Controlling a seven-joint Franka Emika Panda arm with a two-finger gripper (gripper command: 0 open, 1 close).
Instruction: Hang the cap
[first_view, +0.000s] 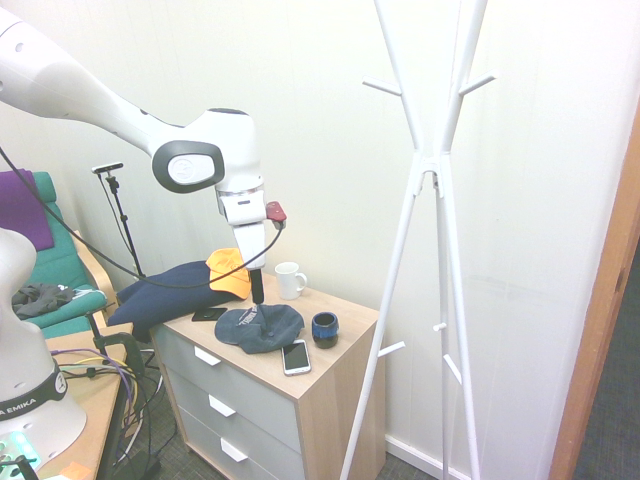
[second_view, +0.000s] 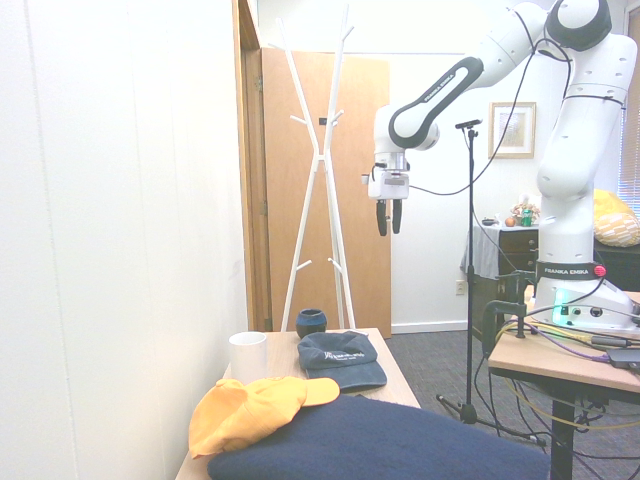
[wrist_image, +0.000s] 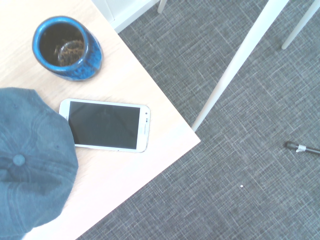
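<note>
Fingers of the gripper (second_view: 388, 222) are standing apart and holding nothing, pointing straight down. We are hanging high above the bench (first_view: 335, 365), a pale wooden chest of drawers, well clear of everything on it.

Below us the dark navy fabric baseball cap (first_view: 259, 327) is lying flat on the bench top, crown up, pale lettering showing on its front panel. In the wrist view its crown and top button (wrist_image: 19, 160) are sitting off to one side rather than under us, so we judge that we are not yet centred over it.

Just beside the cap a white smartphone (wrist_image: 107, 125) is lying face up, one end tucked at the cap's edge, and a small round blue glazed cup (first_view: 324, 327) is standing near. A white mug (first_view: 289, 280) and an orange-yellow cap (first_view: 228, 273) are sitting further back.

To do this well, we are planning to shift over the crown, descend, and pinch a fold of fabric away from the phone. The tall white coat stand (first_view: 430, 170) is waiting beside the bench; its short upturned pegs (first_view: 381, 87) look like the target.
</note>
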